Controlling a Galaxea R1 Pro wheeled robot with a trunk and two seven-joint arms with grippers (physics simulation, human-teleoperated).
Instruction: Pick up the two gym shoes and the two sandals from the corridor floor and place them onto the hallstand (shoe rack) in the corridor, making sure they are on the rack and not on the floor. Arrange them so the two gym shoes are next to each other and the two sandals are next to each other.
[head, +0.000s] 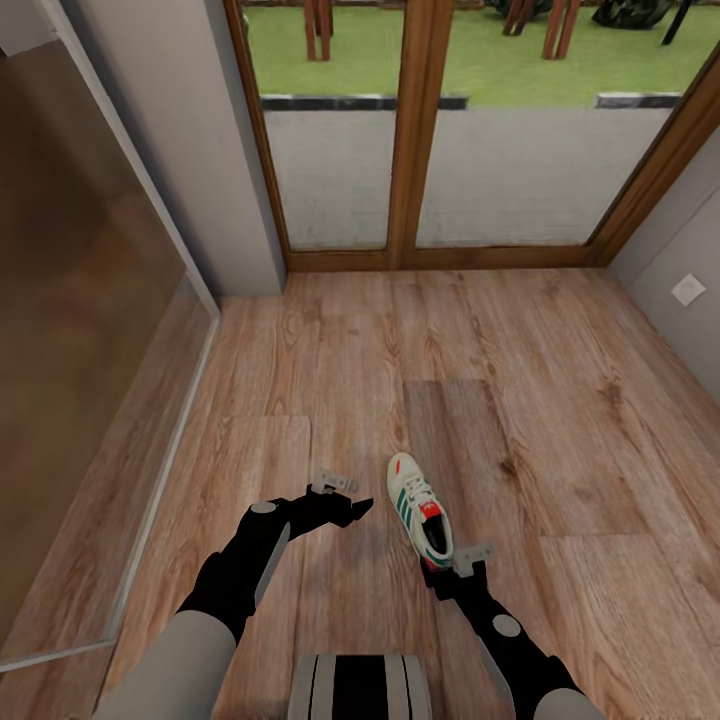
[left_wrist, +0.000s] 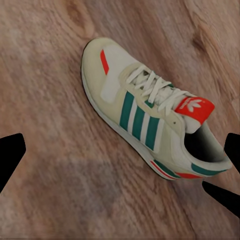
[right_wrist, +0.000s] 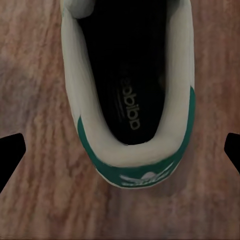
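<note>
One gym shoe (head: 420, 515), white with green stripes and a red-orange tongue, lies on the corridor floor (head: 560, 400) with its toe pointing away from me. My left gripper (head: 360, 508) hovers open just left of it; in the left wrist view the shoe (left_wrist: 150, 117) lies beyond the spread fingertips (left_wrist: 11, 155). Over the shoe's heel hangs my right gripper (head: 440, 572), open, and the right wrist view looks down into the dark heel opening (right_wrist: 131, 95) between its fingertips (right_wrist: 11, 152). The sandals and the hallstand are out of view.
A wooden-framed glass door (head: 410, 130) closes the corridor's far end. A tall brown reflective panel (head: 80, 330) runs along the left. A grey wall with a white plate (head: 688, 290) stands at right. My base (head: 360, 685) shows at the near edge.
</note>
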